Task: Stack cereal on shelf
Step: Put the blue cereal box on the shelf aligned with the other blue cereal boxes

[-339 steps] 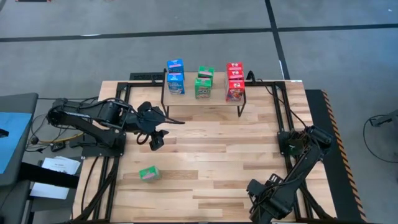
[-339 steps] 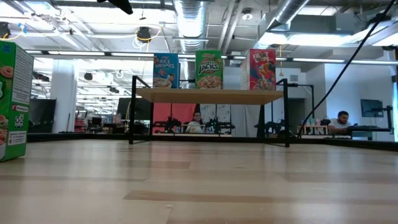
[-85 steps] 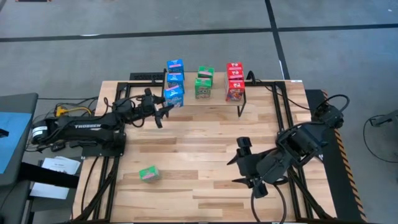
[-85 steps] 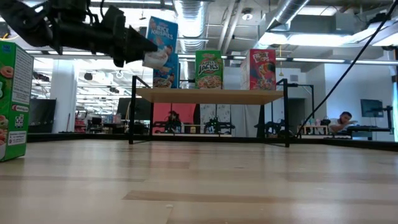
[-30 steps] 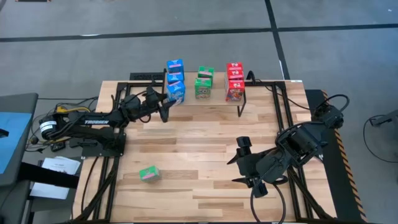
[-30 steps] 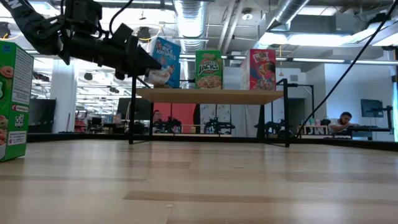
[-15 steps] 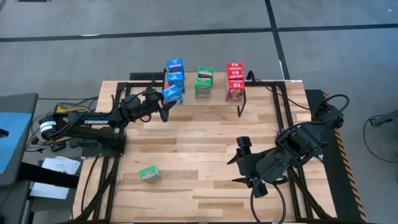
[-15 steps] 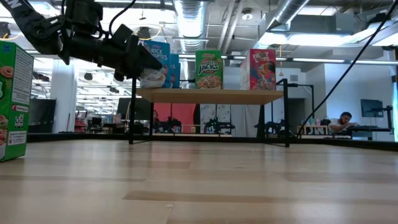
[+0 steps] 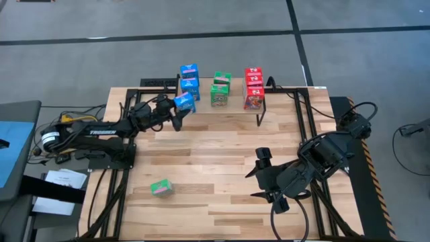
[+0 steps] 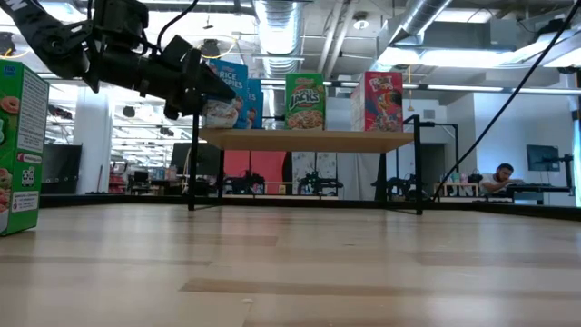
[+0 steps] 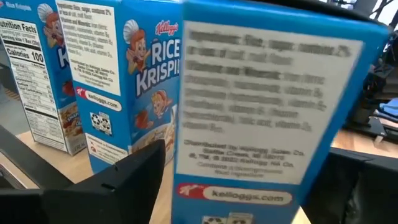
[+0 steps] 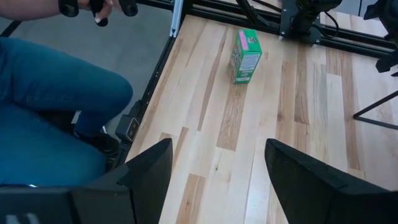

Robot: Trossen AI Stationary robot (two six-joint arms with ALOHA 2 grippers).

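**Blue box tilted at the shelf's left end**

A lone green box (image 9: 160,187) stands on the tabletop (image 9: 215,161) near the front left, well apart from everything else. The left gripper (image 9: 177,115) is at the shelf's (image 9: 222,105) left end, fingers spread either side of a tilted blue box (image 9: 185,102); whether they touch it cannot be told. Two more blue boxes (image 9: 189,77) stand behind it, then green boxes (image 9: 220,89), then red boxes (image 9: 253,87). The right gripper (image 9: 269,176) hangs open over bare tabletop toward the front right. A person's leg (image 12: 50,118) shows beyond the table edge.
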